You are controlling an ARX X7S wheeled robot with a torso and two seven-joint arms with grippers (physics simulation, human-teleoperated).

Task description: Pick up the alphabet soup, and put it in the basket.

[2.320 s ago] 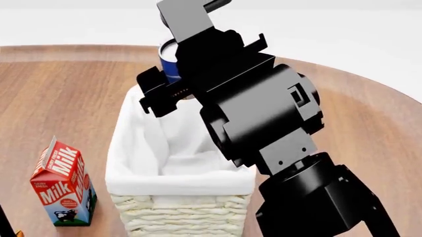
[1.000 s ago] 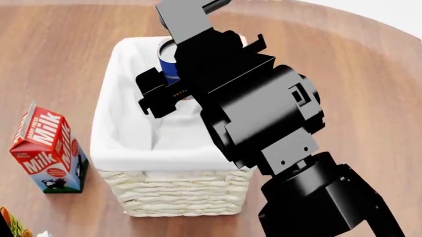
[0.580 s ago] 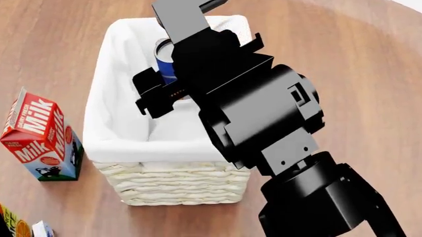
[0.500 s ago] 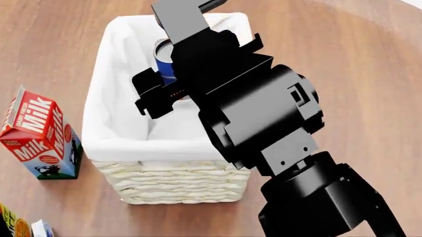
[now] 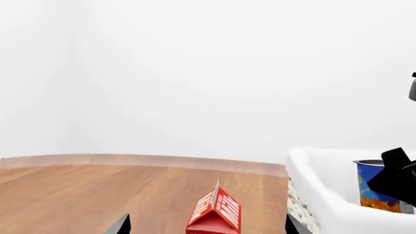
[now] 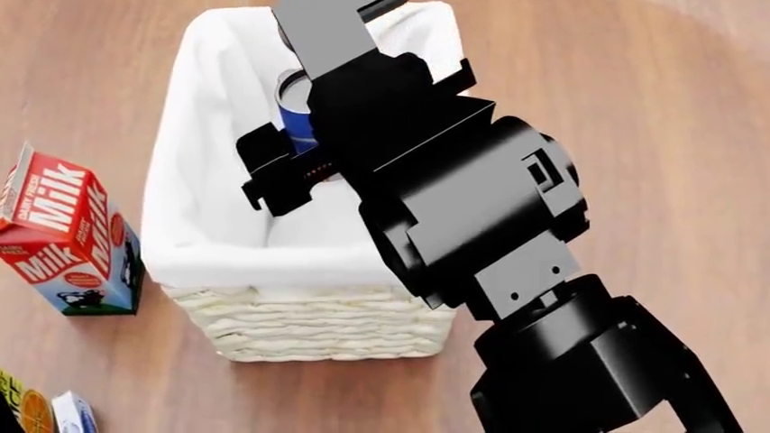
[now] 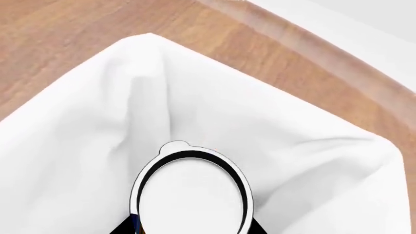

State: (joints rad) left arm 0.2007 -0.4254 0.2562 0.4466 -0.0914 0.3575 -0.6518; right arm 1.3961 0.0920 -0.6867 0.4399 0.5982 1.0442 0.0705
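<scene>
The alphabet soup (image 6: 292, 112), a blue-labelled can with a pale lid, hangs inside the far half of the basket (image 6: 193, 257), a cream wicker one with a white liner. My right gripper (image 7: 188, 229) is shut on the can, its dark fingertips (image 7: 123, 228) on either side of the lid (image 7: 190, 195), white cloth all round beneath. In the left wrist view the can (image 5: 375, 187) shows behind the basket rim (image 5: 315, 183), which hides its bottom. My left gripper (image 5: 206, 229) stands open, low over the table, with nothing between its tips.
A red milk carton (image 6: 67, 239) stands left of the basket, also seen as the milk carton (image 5: 215, 214) ahead of the left gripper. More cartons (image 6: 36, 413) sit at the near left. The wooden table (image 6: 626, 108) ends in a curved edge (image 7: 312, 46) beyond the basket.
The view has tilted down over the table, so basket and milk carton sit higher and further left in it. The can, which hung over the far rim, is now over the basket's inside.
</scene>
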